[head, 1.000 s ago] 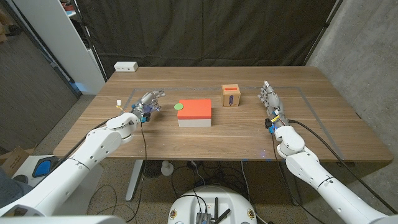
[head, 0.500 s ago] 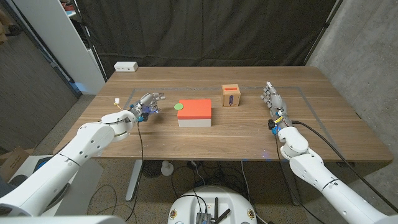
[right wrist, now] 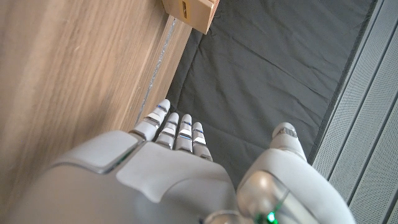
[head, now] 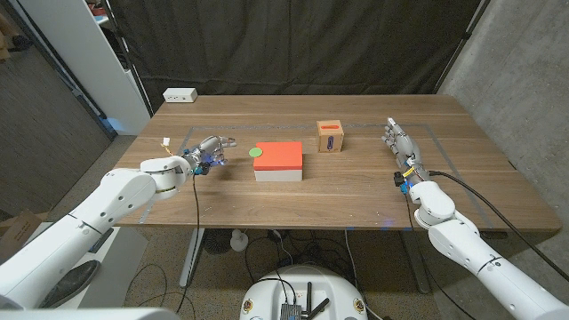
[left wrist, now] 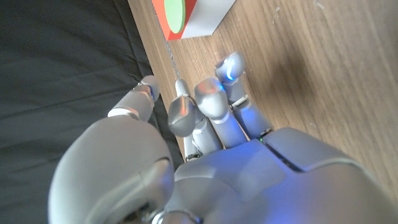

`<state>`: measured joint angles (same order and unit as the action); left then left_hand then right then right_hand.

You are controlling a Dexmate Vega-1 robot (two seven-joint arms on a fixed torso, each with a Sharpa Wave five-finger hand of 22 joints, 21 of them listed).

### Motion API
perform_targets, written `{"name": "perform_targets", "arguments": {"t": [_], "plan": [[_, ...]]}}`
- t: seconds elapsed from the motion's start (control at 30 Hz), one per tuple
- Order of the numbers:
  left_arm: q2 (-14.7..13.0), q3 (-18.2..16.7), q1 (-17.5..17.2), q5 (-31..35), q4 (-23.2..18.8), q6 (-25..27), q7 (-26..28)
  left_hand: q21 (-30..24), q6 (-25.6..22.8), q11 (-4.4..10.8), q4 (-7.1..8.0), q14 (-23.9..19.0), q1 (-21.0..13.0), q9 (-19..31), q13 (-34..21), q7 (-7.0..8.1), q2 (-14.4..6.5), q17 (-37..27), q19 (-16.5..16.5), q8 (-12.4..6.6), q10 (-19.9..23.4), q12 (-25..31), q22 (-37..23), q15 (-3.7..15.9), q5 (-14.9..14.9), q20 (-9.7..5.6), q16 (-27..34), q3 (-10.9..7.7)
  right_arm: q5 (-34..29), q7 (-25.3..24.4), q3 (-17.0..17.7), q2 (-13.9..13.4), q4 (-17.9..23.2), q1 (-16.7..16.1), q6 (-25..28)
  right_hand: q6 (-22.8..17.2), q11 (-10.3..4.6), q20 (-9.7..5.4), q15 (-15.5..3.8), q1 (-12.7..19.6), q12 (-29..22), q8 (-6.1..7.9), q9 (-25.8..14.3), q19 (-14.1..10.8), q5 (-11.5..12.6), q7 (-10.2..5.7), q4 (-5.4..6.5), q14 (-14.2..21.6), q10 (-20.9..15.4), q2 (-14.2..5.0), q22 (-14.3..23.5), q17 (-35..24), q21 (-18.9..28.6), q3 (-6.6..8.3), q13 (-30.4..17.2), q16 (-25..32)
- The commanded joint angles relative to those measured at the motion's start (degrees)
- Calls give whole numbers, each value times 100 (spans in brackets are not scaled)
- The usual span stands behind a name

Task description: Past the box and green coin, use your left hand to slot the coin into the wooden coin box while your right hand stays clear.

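Note:
A green coin (head: 256, 152) lies on the left end of an orange-topped white box (head: 279, 161) at the table's middle; the coin (left wrist: 175, 15) also faces my left wrist camera. The wooden coin box (head: 331, 136), with a dark slot panel on its front, stands behind and to the right of it; its corner (right wrist: 194, 12) appears in the right wrist view. My left hand (head: 207, 148) is open, a short way left of the coin, fingers (left wrist: 211, 102) reaching toward it and holding nothing. My right hand (head: 402, 142) is open at the right, fingers straight, apart from the coin box.
A white power strip (head: 180, 95) lies at the table's far left corner. A taped rectangle outlines the work area on the wooden table (head: 462, 178). Black curtains hang behind; a white cabinet stands at the left.
My right hand has drifted right, away from the coin box. My left arm has swung outward to the left while its hand stays near the same spot, fingers stretched slightly more toward the coin.

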<state>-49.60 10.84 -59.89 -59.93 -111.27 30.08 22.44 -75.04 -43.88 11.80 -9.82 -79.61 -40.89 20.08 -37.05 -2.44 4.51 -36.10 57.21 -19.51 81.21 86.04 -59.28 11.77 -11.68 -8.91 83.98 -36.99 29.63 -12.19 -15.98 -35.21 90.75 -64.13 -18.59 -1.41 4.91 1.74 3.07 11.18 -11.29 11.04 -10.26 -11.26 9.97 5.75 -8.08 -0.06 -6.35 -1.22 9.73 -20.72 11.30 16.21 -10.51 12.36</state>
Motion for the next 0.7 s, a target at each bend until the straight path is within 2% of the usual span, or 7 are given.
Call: {"name": "perform_targets", "arguments": {"t": [0.03, 0.1, 0.13, 0.27, 0.47, 0.7], "plan": [[-56, 70, 97, -388, 118, 217, -391, -21, 68, 18, -5, -23, -69, 39, -6, -27, 11, -9, -23, -28, -30, 21, 59, 17, -52, -321, 18, 25, 181, 428, 77, -119, -135, 7, -235, -33, 3, 5, 9, 55, -24, 23, -24, -48, 13, 29, -28, 59, -43, 9, 29, -17, 10, 9, -28, 40], [-9, -3, 75, -677, 108, 391, -252, 23, 96, 21, 26, -18, -41, 68, -19, -65, -10, -59, -71, -36, -50, 27, 141, 17, -55, -320, 54, 37, 173, 409, 63, -88, -135, 20, -242, -37, 9, 5, 8, 56, -25, 24, -24, -49, 13, 30, -28, 61, -49, 7, 29, -16, 10, 10, -28, 41], [29, -42, 62, -802, 72, 490, -31, 33, -21, 6, 36, 17, -27, 94, 81, -77, -31, -22, -62, -100, -54, -41, 193, 18, -54, -317, 18, 49, 165, 418, 53, -72, -154, 32, -265, -37, 9, 5, 6, 56, -26, 24, -24, -49, 13, 30, -28, 60, -51, 7, 29, -16, 10, 10, -28, 40], [-11, -87, 103, -1100, 66, 763, 252, 42, -143, 4, 45, 1, 5, 168, 187, -35, -72, -107, -50, -207, 11, -53, 289, 15, -57, -322, 70, 62, 208, 465, 24, 22, -277, 91, -340, -41, 8, 6, 0, 58, -22, 25, -24, -50, 12, 28, -27, 64, -48, 5, 29, -14, 9, 10, -28, 41], [-71, -94, 213, -1427, 41, 1022, 517, 17, -138, 9, 36, 16, 26, 205, 127, -67, -87, -35, -26, -243, -30, 30, 326, 18, -61, -319, 11, 70, 190, 423, 7, 56, -351, 133, -316, -42, 21, 12, 8, 61, -29, 23, -24, -54, 12, 27, -28, 76, -71, 1, 29, -10, 9, 12, -28, 46], [-97, -168, 263, -1885, -68, 1245, 1097, 67, -110, 12, 33, 20, 53, 206, 99, -75, -92, -15, -41, -248, -21, 71, 460, 21, -64, -316, -3, 82, 223, 422, -25, 65, -420, 134, -236, -47, 28, 13, 4, 66, -35, 23, -24, -66, 12, 23, -28, 82, -97, -4, 29, -6, 13, 14, -29, 46]]}}
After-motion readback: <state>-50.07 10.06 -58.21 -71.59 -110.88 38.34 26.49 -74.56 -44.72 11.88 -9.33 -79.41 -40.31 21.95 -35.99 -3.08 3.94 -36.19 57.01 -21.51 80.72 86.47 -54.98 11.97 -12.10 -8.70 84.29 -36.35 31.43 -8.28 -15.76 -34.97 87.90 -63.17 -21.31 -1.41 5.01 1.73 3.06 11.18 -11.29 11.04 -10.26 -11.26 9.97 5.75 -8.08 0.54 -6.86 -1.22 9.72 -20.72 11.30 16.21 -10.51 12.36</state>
